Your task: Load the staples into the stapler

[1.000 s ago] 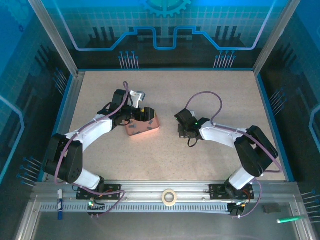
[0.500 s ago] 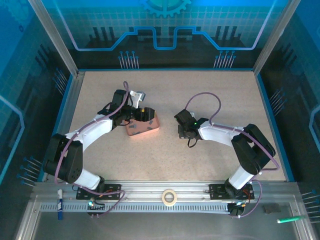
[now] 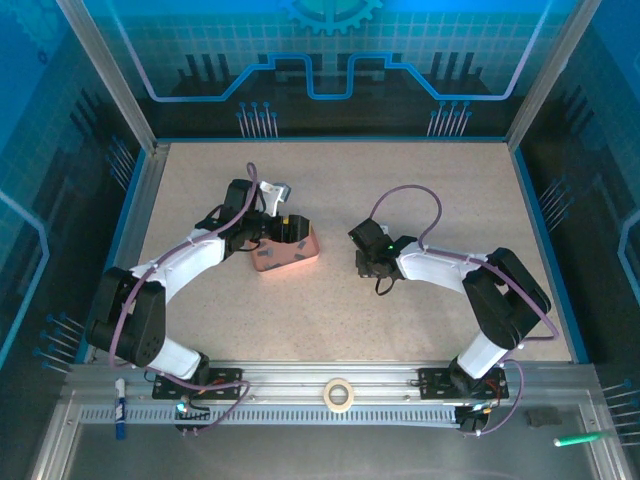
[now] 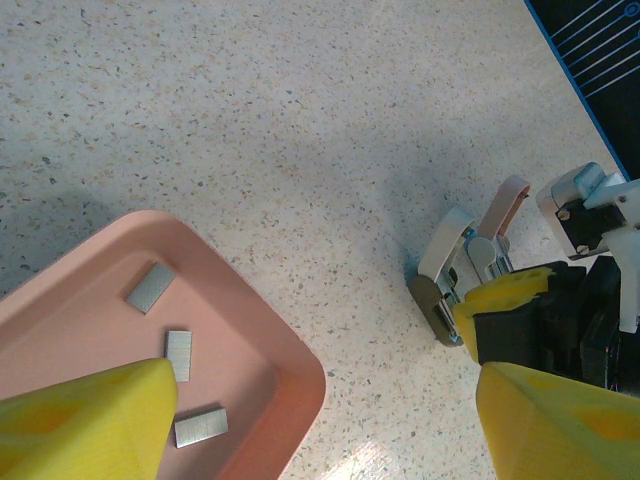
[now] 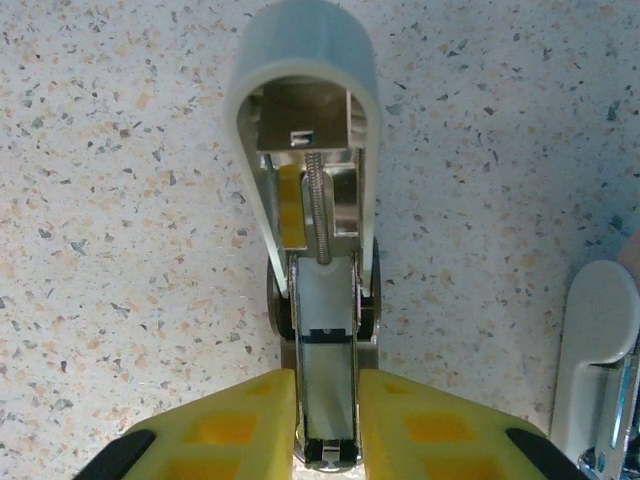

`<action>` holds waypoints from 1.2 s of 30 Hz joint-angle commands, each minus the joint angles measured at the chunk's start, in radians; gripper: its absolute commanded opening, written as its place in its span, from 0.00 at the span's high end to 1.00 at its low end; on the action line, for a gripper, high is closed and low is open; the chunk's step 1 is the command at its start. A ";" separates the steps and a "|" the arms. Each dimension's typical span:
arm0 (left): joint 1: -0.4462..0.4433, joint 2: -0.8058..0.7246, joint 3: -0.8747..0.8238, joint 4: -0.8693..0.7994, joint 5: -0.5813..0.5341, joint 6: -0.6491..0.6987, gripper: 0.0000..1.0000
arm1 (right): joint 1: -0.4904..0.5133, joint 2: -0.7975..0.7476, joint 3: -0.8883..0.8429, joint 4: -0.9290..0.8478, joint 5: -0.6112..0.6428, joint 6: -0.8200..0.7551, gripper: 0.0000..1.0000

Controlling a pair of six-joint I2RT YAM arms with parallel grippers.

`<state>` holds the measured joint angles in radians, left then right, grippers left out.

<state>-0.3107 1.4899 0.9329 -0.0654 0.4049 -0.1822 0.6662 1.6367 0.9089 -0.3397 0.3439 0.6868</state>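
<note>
A speckled beige stone-look tabletop [image 3: 330, 320] lies inside a blue-lit walled enclosure [image 3: 330, 70]. On the left sits a shallow pink plastic tray with rounded corners [image 4: 262, 300], and the staples [image 4: 179, 355] lie loose on its floor. They are several short, flat, dull-grey metal strips, each a small rectangle, apart from one another and turned at different angles. The tray seems there to keep such tiny pieces gathered within reach. The left gripper [image 3: 286, 233] hangs over the tray with its yellow fingers [image 4: 90, 420] spread wide and nothing between them, a stance that suits coming down on one strip. To the right, apart from the tray, the pale grey plastic-and-steel stapler [image 5: 325, 290] rests hinged open on the table. Its rounded cover [image 5: 300, 45] is lifted away, so the bright channel [image 5: 325, 370] and its spring [image 5: 318, 210] face upward. The right gripper [image 5: 327, 425] has its yellow pads [image 5: 230, 430] drawn in close against both sides of the channel, apparently steadying it so a strip can be dropped in from above
</note>
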 commanded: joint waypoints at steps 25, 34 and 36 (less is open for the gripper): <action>-0.002 -0.007 0.086 -0.148 -0.019 -0.075 0.20 | 0.114 -0.295 0.033 -0.043 0.004 0.011 0.64; -0.022 0.135 0.221 -0.254 0.003 -0.131 0.20 | 0.134 -0.393 -0.074 0.090 -0.045 0.072 0.58; -0.042 0.168 0.240 -0.267 -0.015 -0.125 0.20 | 0.134 -0.418 -0.105 0.122 -0.053 0.089 0.57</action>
<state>-0.3222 1.6203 1.1351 -0.2596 0.3897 -0.2897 0.7929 1.2533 0.8429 -0.2882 0.3061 0.7326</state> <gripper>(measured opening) 0.795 0.424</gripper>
